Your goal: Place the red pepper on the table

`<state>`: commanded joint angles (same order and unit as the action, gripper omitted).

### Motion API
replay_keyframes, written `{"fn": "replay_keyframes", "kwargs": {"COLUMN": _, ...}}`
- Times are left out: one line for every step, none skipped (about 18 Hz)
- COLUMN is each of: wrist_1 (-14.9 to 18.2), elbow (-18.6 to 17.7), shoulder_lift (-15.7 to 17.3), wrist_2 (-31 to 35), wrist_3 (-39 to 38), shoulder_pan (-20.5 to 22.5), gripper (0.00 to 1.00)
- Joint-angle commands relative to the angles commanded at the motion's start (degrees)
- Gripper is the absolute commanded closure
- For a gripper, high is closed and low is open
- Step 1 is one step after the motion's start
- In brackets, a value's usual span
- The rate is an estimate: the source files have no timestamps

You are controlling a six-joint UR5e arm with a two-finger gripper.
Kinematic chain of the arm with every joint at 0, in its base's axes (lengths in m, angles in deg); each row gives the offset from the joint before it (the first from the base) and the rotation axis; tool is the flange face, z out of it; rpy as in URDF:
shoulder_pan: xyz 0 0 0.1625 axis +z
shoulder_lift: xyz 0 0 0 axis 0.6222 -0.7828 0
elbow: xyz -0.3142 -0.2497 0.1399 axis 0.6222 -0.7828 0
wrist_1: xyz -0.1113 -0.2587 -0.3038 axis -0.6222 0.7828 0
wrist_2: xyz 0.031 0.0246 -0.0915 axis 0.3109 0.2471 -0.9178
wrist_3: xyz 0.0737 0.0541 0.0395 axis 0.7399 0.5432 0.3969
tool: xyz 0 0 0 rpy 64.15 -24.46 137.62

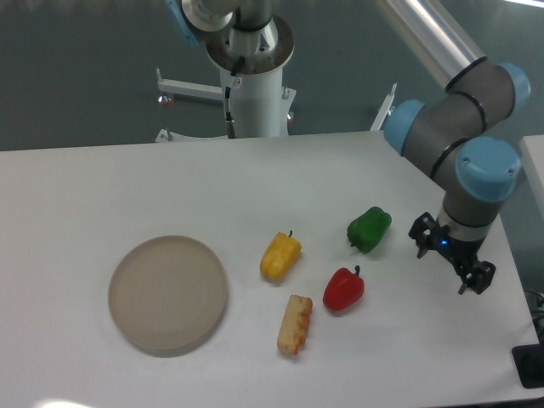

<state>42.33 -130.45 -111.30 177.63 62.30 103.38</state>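
Red pepper (343, 289), glossy and rounded, rests on matte table (102, 187).

Behind the white counter (102, 187) we see a dark grey-green floor (76, 76), evenly lit. A white metal stand (191, 89) with small feet rests on it at upper left. At the right edge we glimpse a second pale surface (534, 161) with a leg.

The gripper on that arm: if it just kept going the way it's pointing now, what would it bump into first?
The gripper seems to point down at the table, so it would likely meet bare tabletop first. The green pepper and red pepper lie off to its side, apart from it. Its height above the table is unclear.
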Motion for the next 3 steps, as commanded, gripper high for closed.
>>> {"fn": "replay_keyframes", "kwargs": {"wrist_1": 0.0, "elbow": 0.0, "shoulder_lift": 0.0, "wrist_2": 0.0, "wrist_3": 0.0, "shoulder_pan": 0.0, "gripper": 0.0}}
{"fn": "replay_keyframes", "kwargs": {"wrist_1": 0.0, "elbow": 0.0, "shoulder_lift": 0.0, "wrist_2": 0.0, "wrist_3": 0.0, "shoulder_pan": 0.09, "gripper": 0.0}}
{"fn": "replay_keyframes", "kwargs": {"wrist_1": -0.09, "elbow": 0.0, "shoulder_lift": 0.0, "wrist_2": -0.09, "wrist_3": 0.0, "shoulder_pan": 0.09, "gripper": 0.0}}
